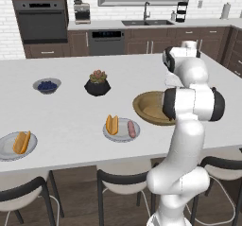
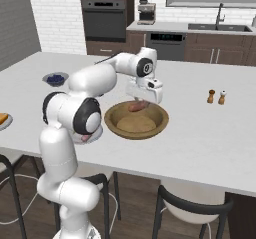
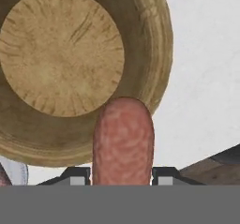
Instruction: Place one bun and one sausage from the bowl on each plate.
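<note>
My gripper [image 2: 141, 102] is shut on a pinkish sausage [image 2: 137, 106] and hovers just above the far side of the golden-brown bowl [image 2: 114, 119]. In the hand view the sausage [image 3: 123, 141] stands between the two dark fingertips [image 3: 78, 175], with the bowl [image 3: 28, 138] below it showing a bare wooden bottom. The middle plate [image 1: 122, 136] carries one bun [image 1: 112, 124] and one sausage [image 1: 131, 128]. The left plate [image 1: 6, 149] holds a bun [image 1: 21, 142] alone. My arm covers part of the bowl [image 1: 140, 102] in the left base view.
A small grey bowl of blue berries [image 1: 47, 85] and a black plant pot [image 1: 98, 84] stand at the back left of the white island. Salt and pepper shakers [image 2: 216, 97] sit to the right of the bowl. Stools [image 1: 124, 178] line the near edge.
</note>
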